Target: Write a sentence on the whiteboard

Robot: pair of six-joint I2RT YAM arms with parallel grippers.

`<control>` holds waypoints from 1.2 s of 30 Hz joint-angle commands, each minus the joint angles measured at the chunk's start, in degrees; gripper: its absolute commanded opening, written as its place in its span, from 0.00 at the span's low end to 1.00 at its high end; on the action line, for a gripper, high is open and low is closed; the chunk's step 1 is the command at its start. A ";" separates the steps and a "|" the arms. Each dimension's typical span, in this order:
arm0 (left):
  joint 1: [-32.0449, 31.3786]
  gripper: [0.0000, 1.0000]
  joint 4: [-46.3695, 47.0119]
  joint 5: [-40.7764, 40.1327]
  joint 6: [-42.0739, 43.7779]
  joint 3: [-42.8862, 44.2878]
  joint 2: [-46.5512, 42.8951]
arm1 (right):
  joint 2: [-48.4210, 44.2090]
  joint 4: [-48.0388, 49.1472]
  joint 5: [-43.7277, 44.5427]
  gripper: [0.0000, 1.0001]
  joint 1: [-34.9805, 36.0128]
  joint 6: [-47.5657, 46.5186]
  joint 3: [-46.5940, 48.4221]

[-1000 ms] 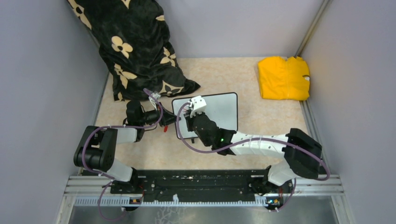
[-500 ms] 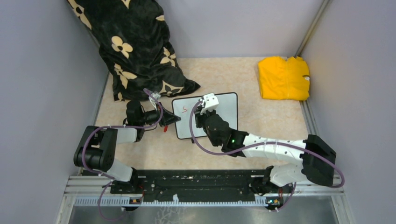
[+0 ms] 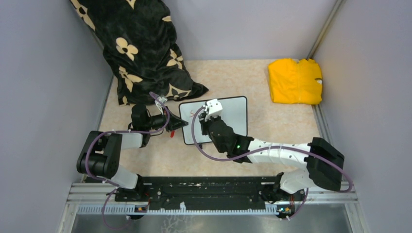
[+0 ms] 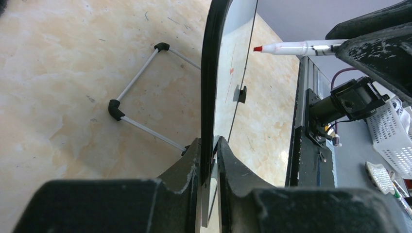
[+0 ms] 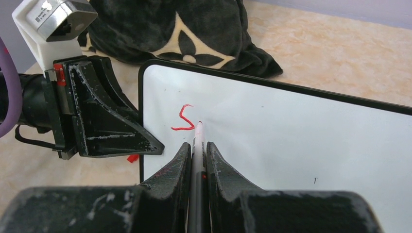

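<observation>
The whiteboard [image 3: 232,115] has a thin black frame and lies low over the table. My left gripper [image 3: 180,124] is shut on its left edge; in the left wrist view the frame [image 4: 210,73] runs edge-on between the fingers of that gripper [image 4: 208,145]. My right gripper [image 3: 208,116] is over the board's left part, shut on a white marker [image 5: 198,141] with a red tip [image 4: 257,48]. Of the sentence, one red "S" [image 5: 183,118] shows on the board [image 5: 291,131]. The tip sits just right of it; whether it touches I cannot tell.
A black blanket with cream flowers [image 3: 141,48] lies at the back left, close to the board's far corner. A yellow folded cloth [image 3: 295,81] lies at the back right. A small red cap [image 5: 132,158] rests by the board's left edge. Grey walls enclose three sides.
My right gripper swung right off the board's left end, uncovering a red "S", then came back a little to the left. The left gripper and the board stayed still.
</observation>
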 commanded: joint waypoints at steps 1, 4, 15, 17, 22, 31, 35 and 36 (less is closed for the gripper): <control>-0.28 0.04 -0.97 -1.06 1.85 0.87 0.38 | 0.91 3.33 -0.65 0.00 -0.34 -0.12 2.44; -0.28 0.04 -1.01 -0.97 1.93 0.87 0.33 | 1.79 3.69 -0.61 0.00 -0.34 -0.06 2.98; -0.28 0.03 -1.13 -0.96 2.02 0.87 0.30 | 2.76 5.53 0.01 0.00 -0.43 0.22 3.46; -0.28 0.03 -1.18 -0.91 2.02 0.87 0.42 | 2.76 5.73 0.08 0.00 -0.51 0.29 3.46; -0.28 0.03 -1.17 -0.99 2.02 0.87 0.31 | 3.12 5.77 0.01 0.00 -0.82 0.47 3.67; -0.37 0.03 -1.28 -0.98 2.20 0.87 0.32 | 3.81 4.02 0.04 0.00 -1.48 1.92 3.55; -0.37 0.03 -1.37 -0.96 2.28 0.96 0.30 | 3.74 2.98 0.02 0.00 -1.48 2.22 3.26; -0.37 0.03 -1.50 -1.07 2.33 0.95 0.30 | 3.59 2.76 0.04 0.00 -1.49 2.24 3.09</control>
